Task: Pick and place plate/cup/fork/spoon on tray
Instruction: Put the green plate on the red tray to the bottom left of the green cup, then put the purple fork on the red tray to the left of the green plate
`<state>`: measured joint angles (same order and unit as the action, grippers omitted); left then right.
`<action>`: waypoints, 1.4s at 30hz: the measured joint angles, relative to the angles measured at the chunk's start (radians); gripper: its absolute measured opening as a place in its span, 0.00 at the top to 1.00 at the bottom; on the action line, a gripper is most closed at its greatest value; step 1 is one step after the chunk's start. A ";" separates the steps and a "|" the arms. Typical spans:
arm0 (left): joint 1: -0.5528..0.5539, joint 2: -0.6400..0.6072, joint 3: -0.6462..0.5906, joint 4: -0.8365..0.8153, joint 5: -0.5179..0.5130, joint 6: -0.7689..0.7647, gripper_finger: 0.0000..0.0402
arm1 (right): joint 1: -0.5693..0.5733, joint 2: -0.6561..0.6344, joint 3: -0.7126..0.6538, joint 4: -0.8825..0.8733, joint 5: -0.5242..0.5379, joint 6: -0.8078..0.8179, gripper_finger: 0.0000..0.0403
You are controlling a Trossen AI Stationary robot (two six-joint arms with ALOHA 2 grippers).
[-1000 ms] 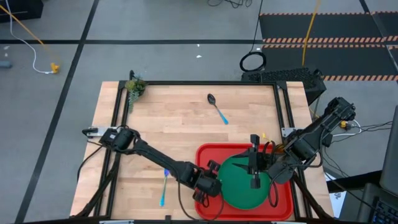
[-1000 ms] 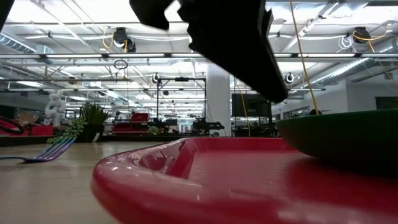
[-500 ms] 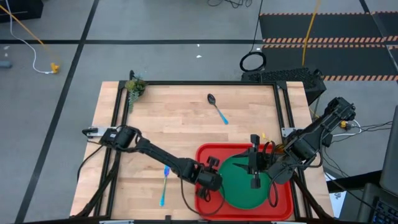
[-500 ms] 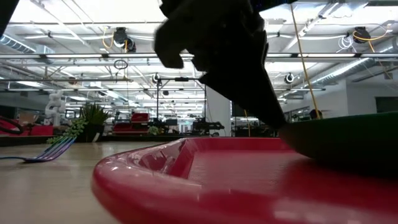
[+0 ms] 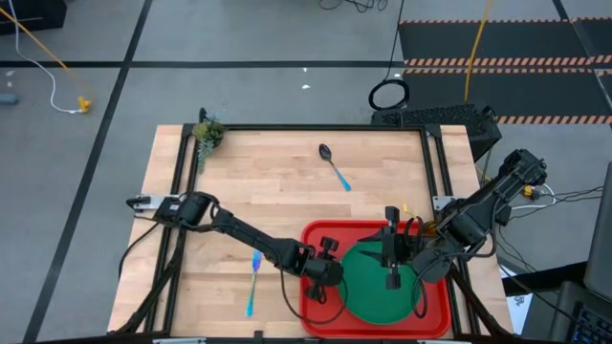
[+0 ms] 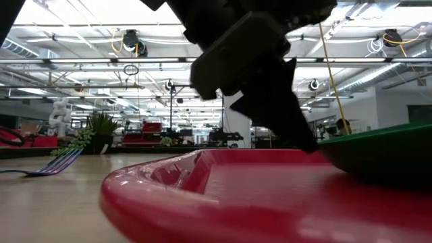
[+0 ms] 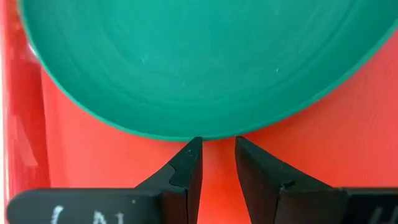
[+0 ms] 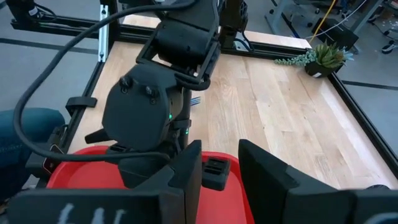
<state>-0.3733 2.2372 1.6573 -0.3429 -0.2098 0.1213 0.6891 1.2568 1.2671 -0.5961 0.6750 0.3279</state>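
Ahead of left fingers [image 7: 189, 163]: the plate [image 5: 378, 282] rim sits just past the tips; bare tray [image 5: 316, 312] floor fills the narrow gap between them.
Beside left fingers: the tray's raised rim runs close along one side.
Ahead of right fingers [image 8: 186, 167]: the left arm's wrist housing blocks the way over the tray.
Beyond that: open table [image 5: 277, 182], with only the spoon [image 5: 334, 166], the fork [image 5: 252, 284] and a small plant [image 5: 207, 133] at the corner.

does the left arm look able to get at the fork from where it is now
Probably yes. The fork lies on bare wood left of the tray, beside the left arm, and nothing sits between them. The left claw is empty over the tray, at the plate's edge.
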 joint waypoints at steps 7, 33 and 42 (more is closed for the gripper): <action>-0.005 0.000 0.016 0.014 0.026 -0.004 0.76 | 0.000 0.000 0.000 0.000 0.000 0.000 0.75; -0.001 0.001 0.256 -0.623 -0.158 -0.159 0.76 | 0.000 0.000 0.000 -0.102 0.000 0.068 0.75; -0.002 -0.001 0.256 -0.963 -0.220 -0.421 0.76 | 0.000 0.000 0.000 -0.150 0.006 0.110 0.75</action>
<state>-0.3752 2.2363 1.9129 -1.3063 -0.4300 -0.2995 0.6891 1.2568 1.2671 -0.7460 0.6807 0.4382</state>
